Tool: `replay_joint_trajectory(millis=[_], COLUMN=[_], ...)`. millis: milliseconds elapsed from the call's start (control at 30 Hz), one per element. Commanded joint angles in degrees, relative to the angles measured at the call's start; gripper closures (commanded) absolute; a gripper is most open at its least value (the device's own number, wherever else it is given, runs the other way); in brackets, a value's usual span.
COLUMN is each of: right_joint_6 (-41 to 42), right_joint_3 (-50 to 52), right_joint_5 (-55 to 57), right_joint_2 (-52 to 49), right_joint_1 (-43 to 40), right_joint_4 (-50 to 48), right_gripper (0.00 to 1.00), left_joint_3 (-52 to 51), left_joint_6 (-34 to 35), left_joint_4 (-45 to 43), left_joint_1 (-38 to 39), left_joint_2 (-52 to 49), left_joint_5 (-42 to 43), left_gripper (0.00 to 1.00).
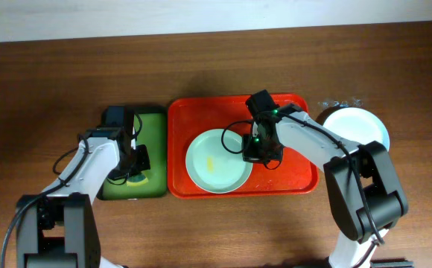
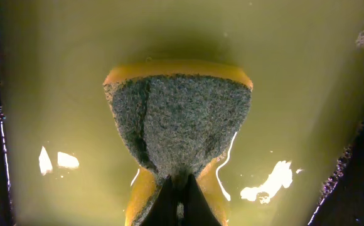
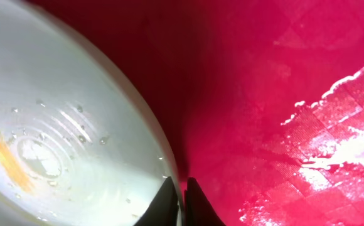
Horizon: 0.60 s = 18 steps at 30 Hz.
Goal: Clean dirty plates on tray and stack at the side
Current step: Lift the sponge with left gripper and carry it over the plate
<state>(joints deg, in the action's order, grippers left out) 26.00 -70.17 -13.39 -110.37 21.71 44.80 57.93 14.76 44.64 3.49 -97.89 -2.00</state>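
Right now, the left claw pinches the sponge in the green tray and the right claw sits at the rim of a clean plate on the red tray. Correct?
No: the plate is dirty, with a yellow smear on it, as the right wrist view shows. The rest holds.

The red tray [image 1: 298,179] has a faint checked texture. The mint plate [image 1: 231,175] carries a yellow smear [image 1: 211,162]. The white plate [image 1: 361,126] on the right is plain. On the dark green tray [image 1: 155,126] to the left, the sponge [image 2: 179,119] is yellow with a grey-green face. The table [image 1: 216,67] is brown wood grain.
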Motion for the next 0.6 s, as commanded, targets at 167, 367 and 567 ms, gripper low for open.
replay_joint_trajectory(millis=[167, 367, 567], right_joint_6=[0.24, 1.11, 3.26], right_joint_3=[-0.35, -0.35, -0.35], right_joint_5=[-1.60, -6.19, -7.87], right_joint_2=[0.39, 0.39, 0.39], right_joint_1=[-0.26, 0.90, 1.55], right_joint_4=[0.31, -0.39, -0.44], right_gripper=[0.96, 0.96, 0.96], left_joint_3=[-0.39, 7.93, 15.78], left_joint_6=[0.17, 0.17, -1.66], left_joint_4=[0.48, 6.14, 11.58], left_joint_1=[0.11, 0.11, 1.75], left_joint_2=[-0.35, 0.13, 0.13], left_joint_5=[-0.68, -0.83, -0.81], left_gripper=[1.00, 1.00, 1.00])
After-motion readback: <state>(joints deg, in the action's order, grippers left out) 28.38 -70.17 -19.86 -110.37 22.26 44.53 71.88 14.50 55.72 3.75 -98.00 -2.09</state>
